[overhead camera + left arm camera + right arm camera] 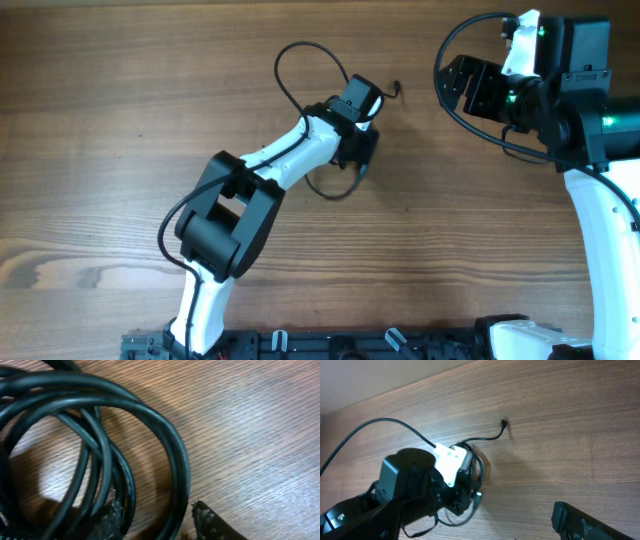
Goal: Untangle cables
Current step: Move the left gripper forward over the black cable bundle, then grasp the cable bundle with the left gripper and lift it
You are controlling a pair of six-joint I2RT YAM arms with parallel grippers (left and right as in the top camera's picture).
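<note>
The cables (172,445) are thin black cords coiled in several loops on the wooden table. In the overhead view the bunch (338,192) lies under my left gripper (358,150), and one strand ends in a small plug (397,90). My left gripper (157,522) is low over the coil with its fingers apart. One or two strands pass between them, not squeezed. The right wrist view shows the same bunch (465,517) and the plug end (504,422). My right gripper (472,88) is open and empty, raised at the far right, away from the cables.
The left arm's own black wire arcs above its wrist (300,55). The right arm's wire loops beside its gripper (445,95). A black rail (330,345) runs along the front edge. Bare wood (470,210) lies between the arms.
</note>
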